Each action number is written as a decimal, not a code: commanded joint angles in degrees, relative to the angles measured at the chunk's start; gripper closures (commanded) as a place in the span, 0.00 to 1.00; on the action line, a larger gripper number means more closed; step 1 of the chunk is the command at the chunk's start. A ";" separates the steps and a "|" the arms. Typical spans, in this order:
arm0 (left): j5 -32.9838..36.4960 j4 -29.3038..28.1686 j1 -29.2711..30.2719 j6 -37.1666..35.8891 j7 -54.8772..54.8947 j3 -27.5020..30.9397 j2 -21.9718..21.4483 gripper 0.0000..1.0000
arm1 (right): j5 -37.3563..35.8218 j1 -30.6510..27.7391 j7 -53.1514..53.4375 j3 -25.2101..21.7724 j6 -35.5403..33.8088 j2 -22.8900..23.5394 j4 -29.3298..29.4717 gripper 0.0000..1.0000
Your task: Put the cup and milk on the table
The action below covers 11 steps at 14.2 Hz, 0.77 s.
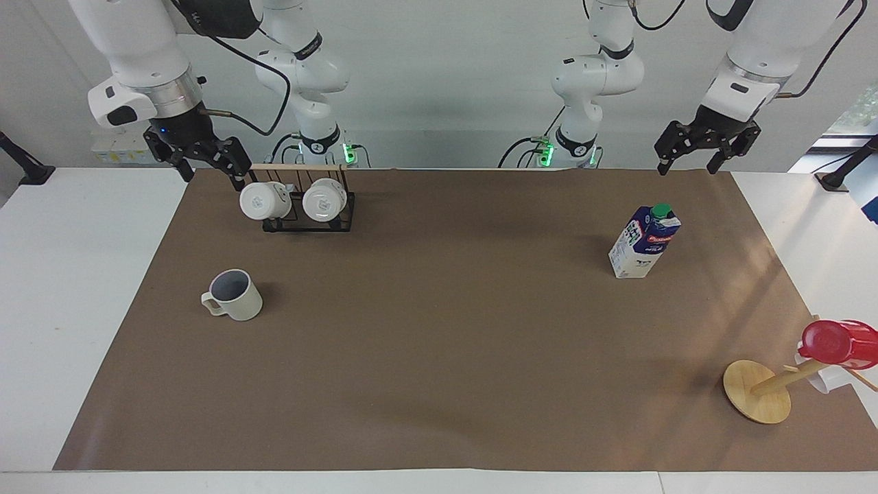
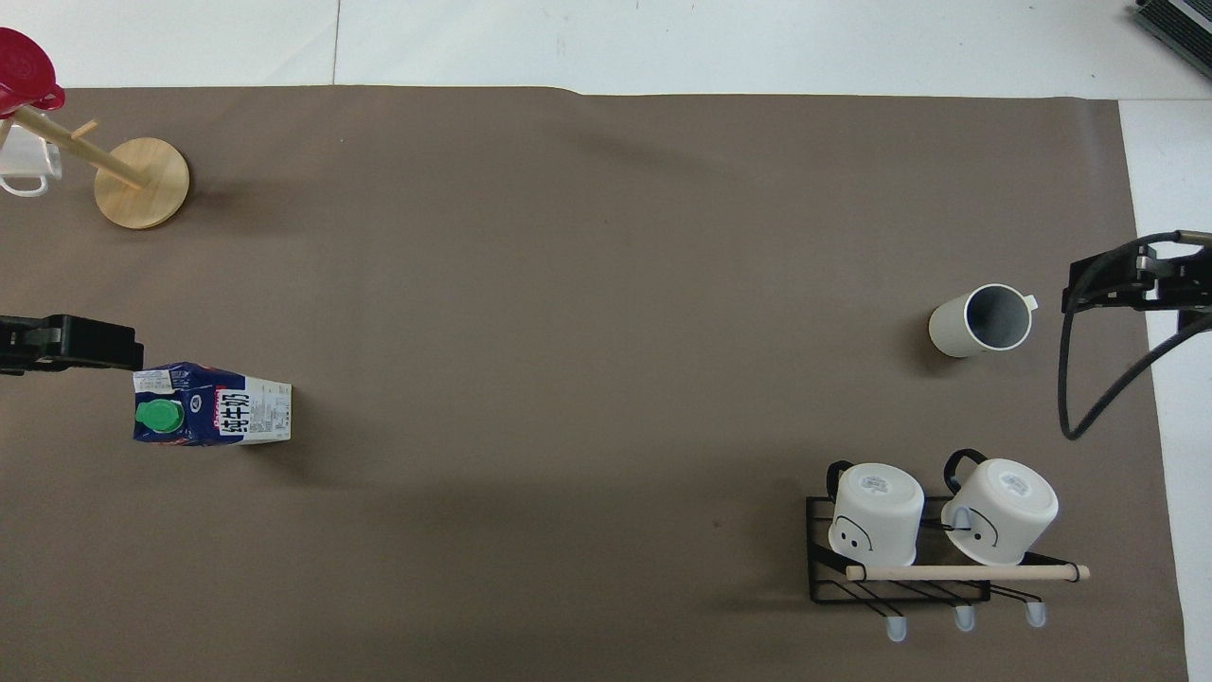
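Standing upright at the centre-right of the facing view, the milk carton (image 1: 643, 241) shows you a gable top, dark blue above and white below, with a red label and a green screw cap; it rests on the brown paper-like sheet (image 1: 439, 357) that covers most of the white table (image 1: 75, 309). At the left of that view, lower than the rack, you find the cream mug (image 1: 233, 295) on the sheet, mouth up, its grey-lavender inside showing and its loop handle pointing toward the right arm's end of the table. The two stand well apart.

Your left gripper (image 1: 706, 152) hangs empty at the upper right of the facing view, fingers spread. Your right gripper (image 1: 206, 165) hangs at the upper left, beside the black wire rack (image 1: 309, 216), fingers likewise apart and holding nothing.

That rack carries a pale wooden rod and two glossy white mugs (image 2: 876, 510) hung tilted, bases outward. At the lower right of the facing view a wooden mug tree (image 1: 758, 391) with a round disc base holds a shiny red cup (image 1: 833, 342).
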 commanded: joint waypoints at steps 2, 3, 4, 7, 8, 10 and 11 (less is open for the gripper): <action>-0.08 0.99 0.39 -1.31 -0.35 -0.18 -0.07 0.00 | 1.05 -0.74 -1.79 0.04 0.04 -0.79 -0.74 0.00; -0.08 0.99 0.39 -1.31 -0.35 -0.18 -0.07 0.00 | 1.05 -0.74 -1.62 0.04 0.30 -0.79 -0.65 0.00; -0.08 0.99 0.39 -1.31 -0.35 -0.18 -0.07 0.00 | 1.05 -0.74 -1.61 0.04 0.31 -0.79 -0.73 0.00; -0.08 0.99 0.39 -1.31 -0.35 -0.18 -0.07 0.00 | 1.22 -0.65 -1.79 0.13 0.30 -0.79 -0.74 0.00; -0.08 0.99 0.39 -1.31 -0.35 -0.18 -0.07 0.00 | 1.22 -0.56 -1.79 0.22 0.57 -0.61 -0.56 0.00; -0.08 0.99 0.39 -1.31 -0.35 -0.18 -0.07 0.00 | 0.87 0.14 -1.44 0.57 1.01 -0.35 -0.38 0.00; -0.08 0.99 0.39 -1.31 -0.35 -0.18 -0.07 0.00 | 0.87 0.23 -1.18 0.75 1.01 -0.44 -0.38 0.00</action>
